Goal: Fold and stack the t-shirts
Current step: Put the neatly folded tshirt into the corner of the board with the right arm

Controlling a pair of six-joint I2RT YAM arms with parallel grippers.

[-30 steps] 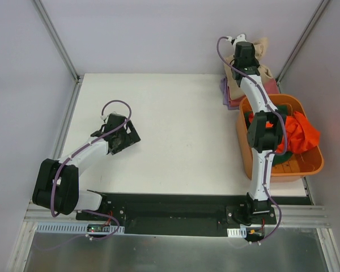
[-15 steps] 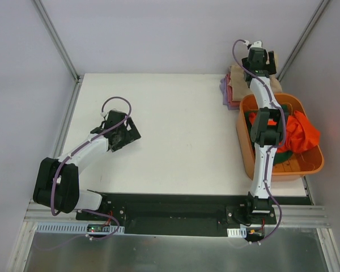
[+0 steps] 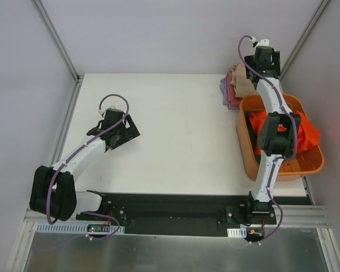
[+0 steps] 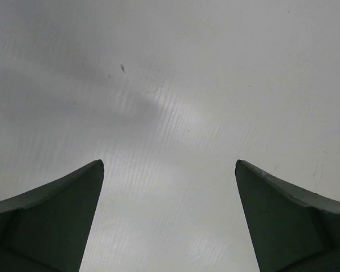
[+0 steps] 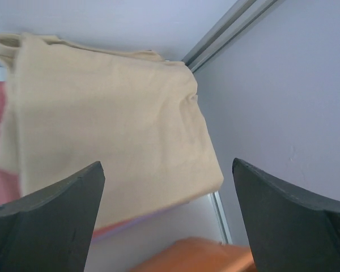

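Note:
A folded beige t-shirt (image 5: 107, 119) lies on top of a stack (image 3: 236, 86) at the table's back right corner, over a dusty red and a lavender shirt whose edges show beneath it. My right gripper (image 5: 169, 170) hangs open above that stack, with nothing between its fingers; in the top view it (image 3: 264, 56) is at the far corner. A bright orange t-shirt (image 3: 306, 133) and a dark green one (image 3: 280, 158) lie crumpled in the orange tub (image 3: 246, 158). My left gripper (image 4: 170, 170) is open over bare table, at the left (image 3: 118, 131).
The orange plastic tub's rim (image 5: 198, 255) shows just below the stack. An aluminium frame post (image 3: 303, 37) and the enclosure's side wall (image 5: 294, 102) stand close behind and to the right of the right gripper. The white table (image 3: 175, 130) lies between the arms.
My right gripper has opened and let go of the beige t-shirt, which now lies flat on the stack. The right arm has shifted right, toward the corner. The left arm shifted slightly.

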